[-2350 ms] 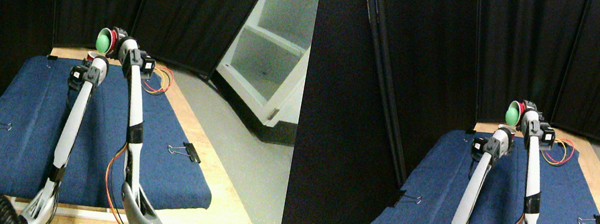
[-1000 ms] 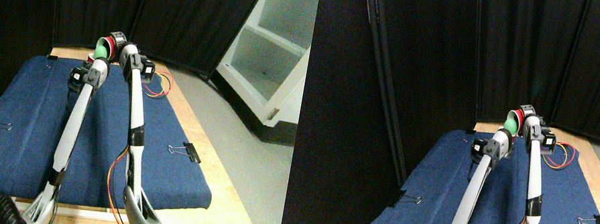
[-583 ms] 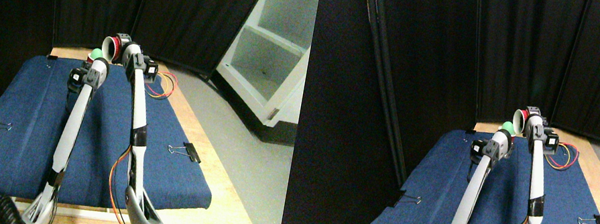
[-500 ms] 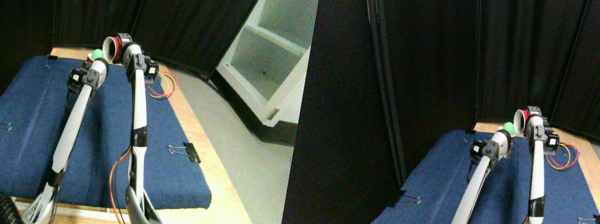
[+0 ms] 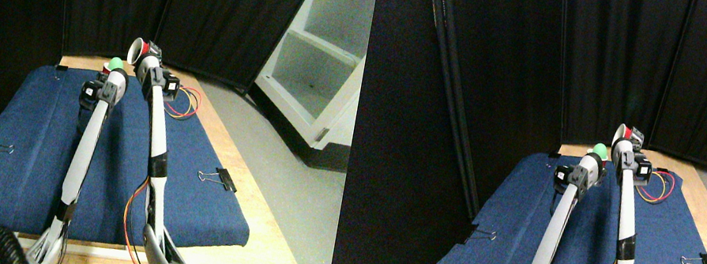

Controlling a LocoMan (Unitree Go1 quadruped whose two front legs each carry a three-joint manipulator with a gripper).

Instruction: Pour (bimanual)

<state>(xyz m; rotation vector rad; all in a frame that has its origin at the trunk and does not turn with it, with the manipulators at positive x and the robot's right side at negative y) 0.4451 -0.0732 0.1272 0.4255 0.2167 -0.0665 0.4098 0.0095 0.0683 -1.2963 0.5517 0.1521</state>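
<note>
Blue mat (image 5: 30, 150): green ball (image 5: 115, 65) below red cup (image 5: 138, 50).

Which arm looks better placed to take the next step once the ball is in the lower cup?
Probably the right: its gripper holds the tipped red cup, empty-looking, free to lower. The left gripper supports the cup with the green ball.

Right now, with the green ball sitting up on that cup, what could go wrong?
The green ball sits high at the mouth of the cup at the left manipulator's tip, so a jolt might tip it onto the blue cloth. The red cup hangs tilted close above it; lowering it could knock the ball off. A freed ball might roll off the cloth's edge.
</note>
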